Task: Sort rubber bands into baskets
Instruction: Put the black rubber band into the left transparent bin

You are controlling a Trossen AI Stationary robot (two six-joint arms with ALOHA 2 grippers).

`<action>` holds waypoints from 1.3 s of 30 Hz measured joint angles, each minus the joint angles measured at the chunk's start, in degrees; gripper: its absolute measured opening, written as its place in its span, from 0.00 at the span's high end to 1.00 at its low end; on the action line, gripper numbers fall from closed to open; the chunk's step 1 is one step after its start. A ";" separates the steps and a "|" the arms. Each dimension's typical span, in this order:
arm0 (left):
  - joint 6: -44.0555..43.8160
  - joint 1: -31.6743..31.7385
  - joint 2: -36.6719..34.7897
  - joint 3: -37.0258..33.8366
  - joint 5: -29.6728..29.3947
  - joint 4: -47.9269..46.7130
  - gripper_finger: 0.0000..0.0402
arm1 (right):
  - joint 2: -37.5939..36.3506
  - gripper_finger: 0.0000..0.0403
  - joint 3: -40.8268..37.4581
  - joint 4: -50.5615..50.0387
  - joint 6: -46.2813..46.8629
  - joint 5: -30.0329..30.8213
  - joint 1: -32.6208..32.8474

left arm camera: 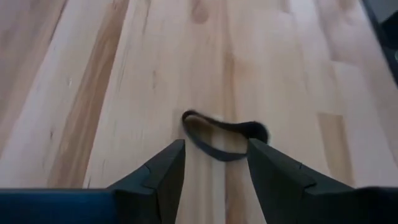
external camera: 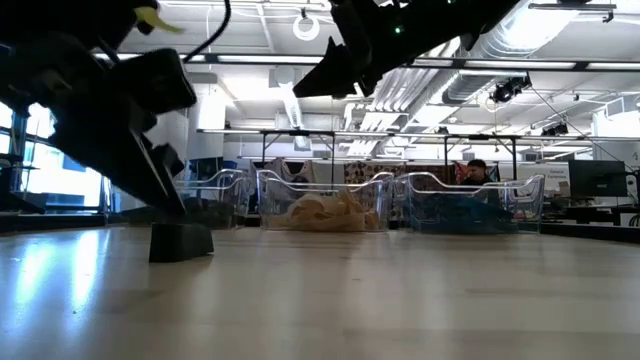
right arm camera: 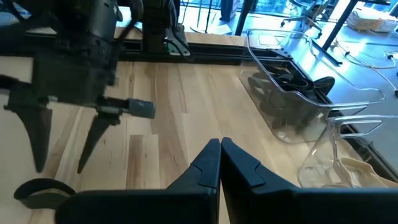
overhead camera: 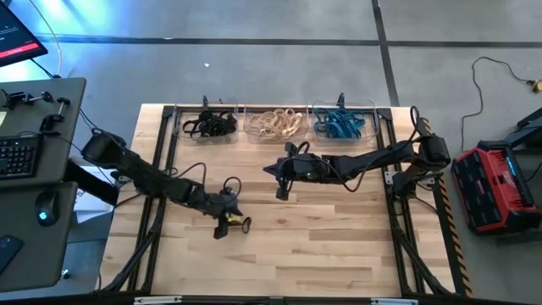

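Note:
A black rubber band [left arm camera: 219, 140] lies flat and slack on the wooden table [left arm camera: 124, 74], left of centre [overhead camera: 245, 224]. My left gripper [left arm camera: 214, 152] is open, slanting down close over the table. Its fingertips stand on either side of the band's near part, and I see no touch [right arm camera: 61, 167]. My right gripper [right arm camera: 219, 149] is shut on nothing and hovers above the table's middle [overhead camera: 281, 185]. Three clear baskets stand in a row along the far edge. One holds black bands [overhead camera: 208, 125], one tan [overhead camera: 276, 125], one blue [overhead camera: 343, 125].
The low view shows the baskets [external camera: 325, 205] beyond both arms, and a person [external camera: 478, 172] in the room behind. A desk with a keyboard [overhead camera: 19, 157] stands off the table's left side. A red case [overhead camera: 495, 186] sits on the floor at the right.

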 joint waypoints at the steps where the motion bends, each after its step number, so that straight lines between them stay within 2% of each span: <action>1: -1.14 0.19 0.73 0.14 0.10 -0.05 0.59 | 0.00 1.00 0.00 0.00 0.00 0.00 0.00; 18: -6.87 1.04 11.00 7.15 3.35 -2.65 0.61 | 0.02 1.00 0.00 -0.83 -0.50 0.02 0.00; 23: -5.42 1.05 10.45 7.10 3.92 -3.28 0.71 | 0.02 1.00 0.00 -0.85 -0.44 0.02 0.00; 30: -1.55 1.06 8.16 7.00 0.96 -6.22 0.97 | 0.04 1.00 0.02 -1.29 -0.44 0.31 0.35; 39: -1.10 1.06 2.30 6.98 -2.81 -11.49 0.99 | 0.07 1.00 0.02 -1.30 -0.44 0.46 0.37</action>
